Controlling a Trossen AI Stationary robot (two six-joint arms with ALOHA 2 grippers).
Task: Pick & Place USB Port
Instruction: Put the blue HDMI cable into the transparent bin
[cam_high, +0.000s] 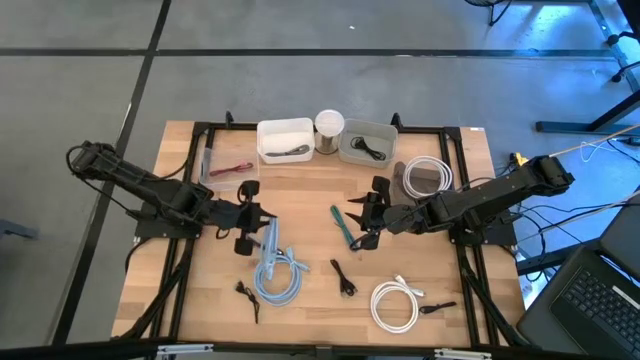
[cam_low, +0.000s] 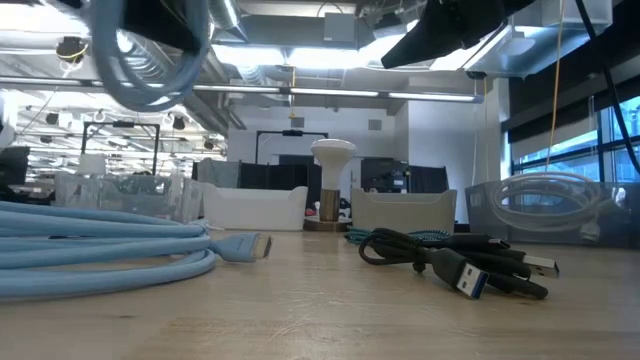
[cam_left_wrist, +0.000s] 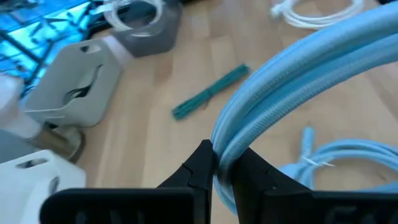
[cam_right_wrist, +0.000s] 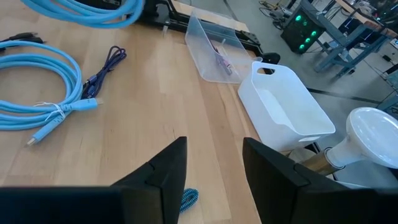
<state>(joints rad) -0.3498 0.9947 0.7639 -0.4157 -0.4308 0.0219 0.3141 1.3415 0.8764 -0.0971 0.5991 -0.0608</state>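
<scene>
My left gripper (cam_high: 254, 228) (cam_left_wrist: 225, 167) is shut on a bundle of light blue cable (cam_left_wrist: 292, 68), which shows as a raised loop (cam_low: 150, 60) in the low view. A second light blue coil (cam_high: 279, 277) (cam_right_wrist: 37, 87) lies flat on the wood just near of it. Whether the two join, I cannot tell. My right gripper (cam_high: 363, 224) (cam_right_wrist: 214, 165) is open above the table's middle, over a green braided cable (cam_high: 341, 226) (cam_right_wrist: 189, 198). A black USB cable (cam_high: 345, 279) (cam_low: 450, 262) lies on the table near of it. My left gripper pinches several strands of the light blue cable (cam_left_wrist: 219, 144) between its two fingers. The strands run across the fingers and arch away from them as a loop. The held loop is lifted above the table.
Along the far edge stand a white bin (cam_high: 285, 140), a white lamp-like stand (cam_high: 330, 128) and a grey bin (cam_high: 367, 146). A clear bin (cam_high: 226, 166) sits far left; another holds a white cable (cam_high: 427, 177). A white coil (cam_high: 395, 305) and black cables (cam_high: 248, 296) lie near.
</scene>
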